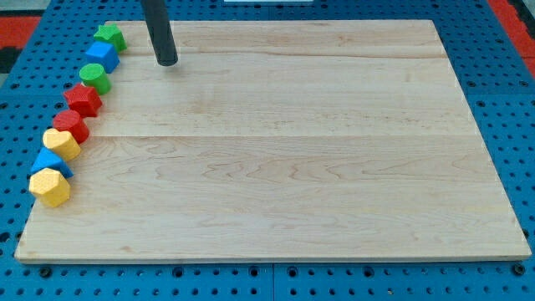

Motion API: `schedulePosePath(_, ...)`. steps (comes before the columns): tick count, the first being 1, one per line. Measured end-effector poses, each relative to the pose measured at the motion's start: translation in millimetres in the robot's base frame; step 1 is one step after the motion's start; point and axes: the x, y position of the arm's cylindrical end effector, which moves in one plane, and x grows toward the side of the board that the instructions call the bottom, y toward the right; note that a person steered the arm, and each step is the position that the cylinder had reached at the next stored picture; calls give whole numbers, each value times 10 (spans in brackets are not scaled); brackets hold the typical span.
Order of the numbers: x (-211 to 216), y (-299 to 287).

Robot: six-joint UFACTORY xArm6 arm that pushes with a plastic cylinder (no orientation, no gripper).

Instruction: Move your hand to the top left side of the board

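Note:
My tip [168,62] rests on the wooden board [284,142] near its top left corner. It stands to the right of a line of blocks along the board's left edge, touching none. From the top: a green star [109,36], a blue cube [102,56], a green cylinder [95,77], a red star [83,99], a red block [71,126], a yellow heart [61,144], a blue block [51,162] and a yellow hexagon [50,187]. The blue cube is the nearest block to the tip.
The board lies on a blue perforated table [510,109]. A red surface [25,25] shows at the view's top corners.

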Motion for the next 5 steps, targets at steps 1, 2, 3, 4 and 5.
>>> schedulePosePath(1, 0, 0)
schedulePosePath(2, 8, 75)
schedulePosePath(3, 8, 87)
schedulePosePath(4, -35, 235)
schedulePosePath(5, -540, 208)
